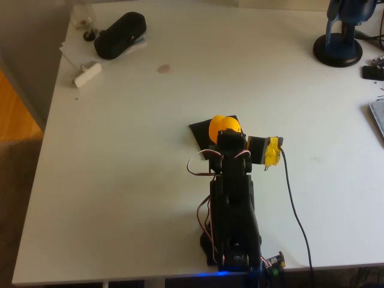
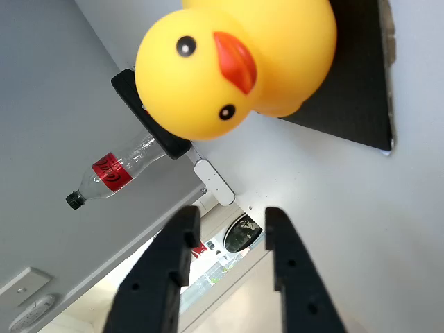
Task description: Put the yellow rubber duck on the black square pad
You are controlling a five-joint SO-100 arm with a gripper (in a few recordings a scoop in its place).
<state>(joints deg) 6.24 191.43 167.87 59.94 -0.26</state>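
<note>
Yellow rubber duck [image 2: 239, 66] sits on the black square pad [image 2: 354, 90] on the white table [image 1: 138, 168]. The hand [image 2: 229, 239] is open nearby, holding nothing.

Yellow rubber duck [image 2: 236, 66], orange beak, dark eyes; black square pad [image 2: 354, 83]; white table [image 1: 150, 120]; black gripper [image 2: 229, 257].

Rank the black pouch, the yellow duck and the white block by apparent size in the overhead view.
1. black pouch
2. yellow duck, partly covered by the arm, so perhaps larger than it looks
3. white block
</note>
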